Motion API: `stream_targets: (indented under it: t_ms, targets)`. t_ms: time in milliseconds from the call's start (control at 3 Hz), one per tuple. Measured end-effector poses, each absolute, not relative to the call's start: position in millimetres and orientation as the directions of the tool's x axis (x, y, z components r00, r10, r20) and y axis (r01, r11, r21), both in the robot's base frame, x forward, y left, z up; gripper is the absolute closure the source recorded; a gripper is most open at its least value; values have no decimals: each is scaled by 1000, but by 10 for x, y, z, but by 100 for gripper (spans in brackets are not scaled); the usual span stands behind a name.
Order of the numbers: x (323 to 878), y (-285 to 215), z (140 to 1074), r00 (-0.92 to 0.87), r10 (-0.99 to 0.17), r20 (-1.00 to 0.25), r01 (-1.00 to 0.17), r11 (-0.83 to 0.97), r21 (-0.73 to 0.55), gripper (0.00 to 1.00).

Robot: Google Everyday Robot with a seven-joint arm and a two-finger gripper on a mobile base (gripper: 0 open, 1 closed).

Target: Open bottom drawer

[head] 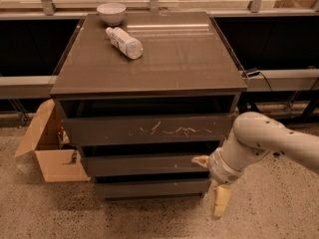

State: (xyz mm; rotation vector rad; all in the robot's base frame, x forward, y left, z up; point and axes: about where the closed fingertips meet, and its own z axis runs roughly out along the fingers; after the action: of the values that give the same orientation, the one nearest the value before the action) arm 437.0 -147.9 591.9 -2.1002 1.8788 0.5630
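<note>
The bottom drawer (pixel 149 187) is the lowest, plain dark front of the grey-brown cabinet (pixel 149 59), and it sits shut under the middle front (pixel 139 164). My gripper (pixel 212 181) is at the cabinet's lower right corner, open and empty. Its upper finger (pixel 200 160) lies against the right end of the middle front. Its lower finger (pixel 222 202) hangs just right of and below the bottom drawer's right end. The white arm (pixel 269 141) comes in from the right.
The top front (pixel 149 130) bears pale scratch marks. A plastic bottle (pixel 124 42) lies on the cabinet top beside a white bowl (pixel 111 12). An open cardboard box (pixel 50 151) stands on the speckled floor to the left. Dark railings run behind.
</note>
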Motion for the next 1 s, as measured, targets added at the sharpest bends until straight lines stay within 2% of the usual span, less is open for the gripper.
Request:
stream_targets:
  t_ms: [333, 1000]
  targets:
    - [4314, -1691, 5332, 76, -887, -455, -988, -129, 87, 0]
    - [4332, -1919, 4209, 77, -793, -604, -989, -139, 57, 0]
